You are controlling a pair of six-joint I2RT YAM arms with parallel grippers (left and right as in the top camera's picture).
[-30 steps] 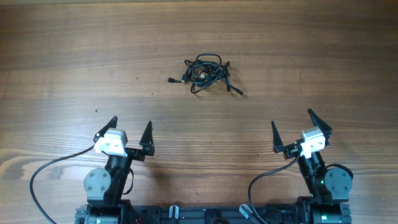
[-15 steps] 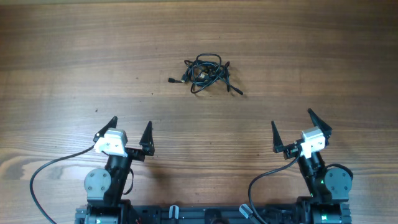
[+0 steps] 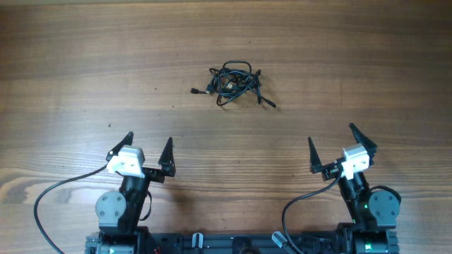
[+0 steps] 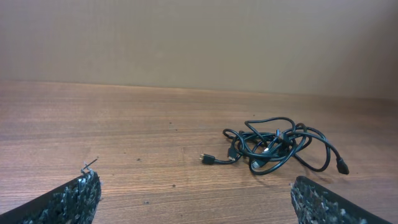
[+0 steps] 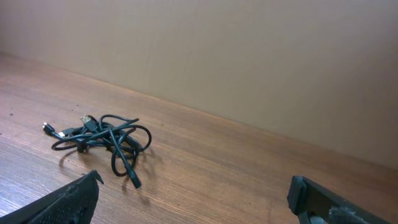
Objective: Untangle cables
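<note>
**Item 1, reference piece.** The cables are thin black cords, lying bunched in one small knot on the bare wood of the table. Their loops are crossing one another at the middle, and which cord is passing over which cannot be told. One plug end is sticking out toward the left arm's side. A second plug end is trailing out toward the right arm's side, nearer the robot. Nothing is touching the cables.

**Item 2.** The left gripper is sitting well apart from the cables, nearer the robot and off to the left. Its two prongs are standing wide apart and are gripping nothing. In the left wrist view its dark textured fingers are filling the two lower corners. The cables are showing beyond them, toward the right-hand finger.

**Item 3.** The right gripper is sitting well apart from the cables, nearer the robot and off to the right. Its prongs are likewise spread wide, with nothing between them. In the right wrist view the cables are lying beyond the left-hand finger.

**Item 4.** The arm wires are thicker black leads, one curving out from the left arm and one from the right. Both are running well clear of the cables, on the robot's side.

**Item 5.** The wall is plain and beige, rising behind the cables in both wrist views
</note>
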